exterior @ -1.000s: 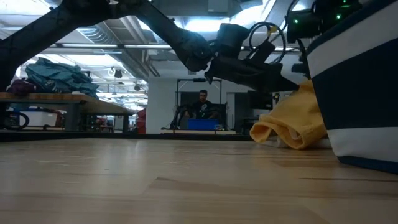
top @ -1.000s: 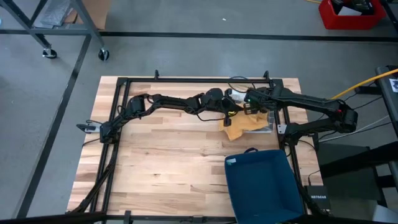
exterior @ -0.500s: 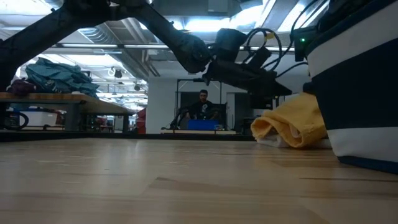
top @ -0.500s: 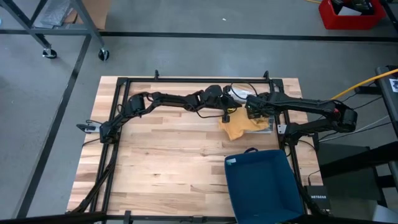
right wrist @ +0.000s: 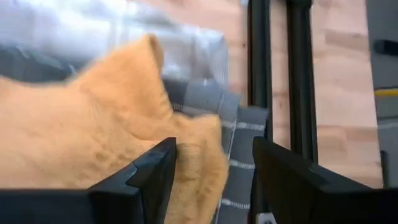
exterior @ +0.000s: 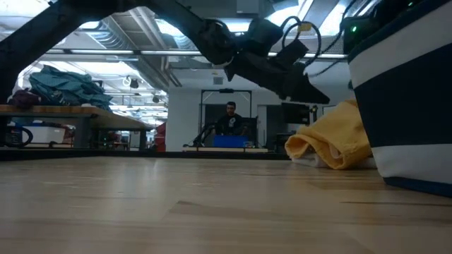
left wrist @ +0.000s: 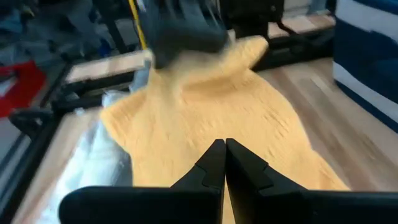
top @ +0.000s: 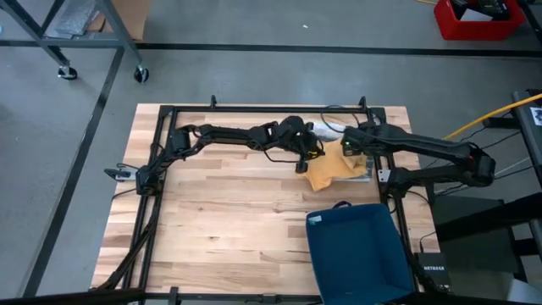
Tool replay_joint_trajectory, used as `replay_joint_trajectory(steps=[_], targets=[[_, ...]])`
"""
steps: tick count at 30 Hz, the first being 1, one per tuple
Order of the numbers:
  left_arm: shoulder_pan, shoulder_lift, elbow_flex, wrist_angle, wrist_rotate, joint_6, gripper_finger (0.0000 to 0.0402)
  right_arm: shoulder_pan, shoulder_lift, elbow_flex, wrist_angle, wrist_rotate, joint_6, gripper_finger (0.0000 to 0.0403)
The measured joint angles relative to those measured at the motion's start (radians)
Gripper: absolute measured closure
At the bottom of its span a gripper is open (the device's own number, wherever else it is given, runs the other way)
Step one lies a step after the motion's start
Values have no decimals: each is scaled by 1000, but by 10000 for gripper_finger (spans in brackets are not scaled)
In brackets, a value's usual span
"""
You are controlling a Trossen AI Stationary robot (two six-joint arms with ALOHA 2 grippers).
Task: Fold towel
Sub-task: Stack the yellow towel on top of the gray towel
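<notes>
At table's 1 o'clock, left gripper (top: pixel 301 166), pinched empty, has lifted off yellow towel (top: pixel 333 170); right gripper (top: pixel 349 146), half open, hovers above — fold apparently unstarted, towel bunched.

I work in a robotics lab or workshop, an industrial sort of hall. My butcher-block table (top: pixel 229 212) stands in a black metal frame (top: pixel 165 114) on a bare grey concrete floor (top: pixel 254 76) marked with dark tape lines. A wheeled rack (top: pixel 68 34) stands off one corner, a red bin (top: pixel 474 19) off another, and a yellow cable (top: pixel 491 117) runs in from the side. Looking level across the tabletop, I see exposed ducts and strip lights on the ceiling (exterior: pixel 141 35), a workbench (exterior: pixel 63 113) piled with teal cloth (exterior: pixel 60 83), and a person (exterior: pixel 229 121) seated at another rig at the far wall.
</notes>
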Motion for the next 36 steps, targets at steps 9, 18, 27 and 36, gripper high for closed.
replay_joint_trajectory(steps=[9,18,27,36], targets=[[2,-14,0,-64,49,-37,398,0,-206,16,46,-81,10,185],[-24,-14,0,-246,195,-26,398,1,-216,17,351,-326,-135,185],[-57,-14,-1,-266,185,163,398,30,-119,17,390,-428,-170,185],[-52,-14,-27,-248,156,184,398,150,-100,17,568,-402,-203,185]])
